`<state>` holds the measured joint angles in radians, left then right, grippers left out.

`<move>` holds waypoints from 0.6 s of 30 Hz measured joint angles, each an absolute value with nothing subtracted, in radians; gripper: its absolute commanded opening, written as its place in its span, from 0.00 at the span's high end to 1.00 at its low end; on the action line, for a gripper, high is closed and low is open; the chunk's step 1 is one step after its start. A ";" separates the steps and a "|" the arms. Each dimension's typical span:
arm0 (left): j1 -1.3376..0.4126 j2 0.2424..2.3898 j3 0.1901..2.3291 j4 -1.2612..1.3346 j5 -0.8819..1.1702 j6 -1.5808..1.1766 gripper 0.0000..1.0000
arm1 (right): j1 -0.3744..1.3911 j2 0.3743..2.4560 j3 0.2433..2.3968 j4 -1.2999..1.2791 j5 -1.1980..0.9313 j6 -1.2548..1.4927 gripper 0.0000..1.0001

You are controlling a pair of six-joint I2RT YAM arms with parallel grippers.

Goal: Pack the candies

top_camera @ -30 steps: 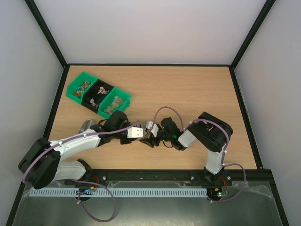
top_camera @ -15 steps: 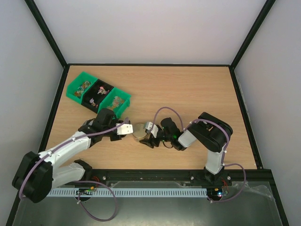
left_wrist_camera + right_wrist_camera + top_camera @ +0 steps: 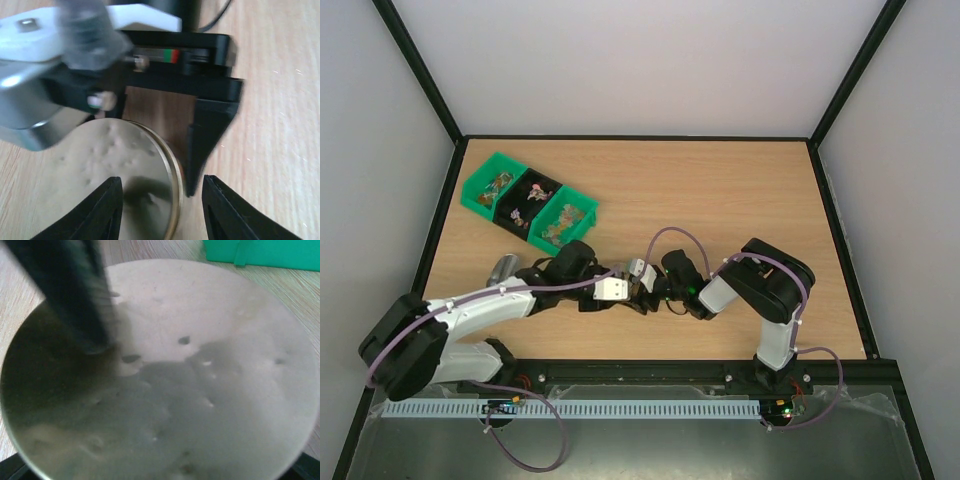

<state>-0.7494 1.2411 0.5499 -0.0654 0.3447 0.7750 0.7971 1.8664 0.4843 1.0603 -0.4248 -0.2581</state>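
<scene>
At the counter's [image 3: 740, 190] far left, the candies [image 3: 535, 195] lie in a green bin [image 3: 472, 196], spread over its three compartments. The bin's long axis runs slantwise, from far left to near right. Both pincers sit near the middle of the near side, so the candies lie far and left of them, and the left arm is the closer one.

The left pincer [image 3: 162, 212] hangs released with its jaws apart. One finger is over a round lid [image 3: 100, 160] and the other is just off its right rim. The right pincer [image 3: 642, 296] straddles the same lid from the right; I cannot tell whether it clamps it.

The counter is smooth wood grain, with open wood far and right of the arms. A black frame and white walls close it in.
</scene>
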 measured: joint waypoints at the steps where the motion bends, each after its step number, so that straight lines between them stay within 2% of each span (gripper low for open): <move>1: -0.751 1.255 0.556 -0.056 0.336 0.768 0.59 | 0.797 1.866 0.484 1.060 -0.425 -0.258 0.70; 6: -0.751 1.281 0.570 -0.034 0.286 0.745 0.68 | 0.797 1.866 0.485 1.060 -0.418 -0.261 0.70; 18: -0.633 1.201 0.511 -0.044 0.312 0.800 0.72 | 0.794 1.864 0.485 1.061 -0.387 -0.253 0.73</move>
<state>-0.6334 1.2007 0.5106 -0.0437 0.3119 0.7998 0.7940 1.8641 0.4847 1.0615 -0.3870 -0.2531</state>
